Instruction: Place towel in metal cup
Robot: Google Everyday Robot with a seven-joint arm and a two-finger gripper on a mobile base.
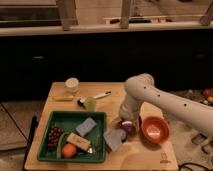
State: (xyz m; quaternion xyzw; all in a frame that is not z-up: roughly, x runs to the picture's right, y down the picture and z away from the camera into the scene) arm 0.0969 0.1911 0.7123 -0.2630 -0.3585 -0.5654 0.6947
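Note:
A grey-blue towel (114, 139) lies crumpled on the wooden table (60, 97), at the right edge of the green tray (65, 120). A dark, shiny round cup (128, 128) stands just right of the towel and touches or nearly touches it. My white arm comes in from the right and bends down. My gripper (125, 121) is low over the cup and the towel's upper edge, and the arm's wrist mostly hides it.
An orange bowl (154, 130) stands right of the cup. The tray holds a grey sponge (86, 127), grapes (54, 136), an orange fruit (69, 150) and a bar (79, 142). A white cup (72, 84), a green-headed brush (92, 100) and a yellow item (62, 98) lie at the back.

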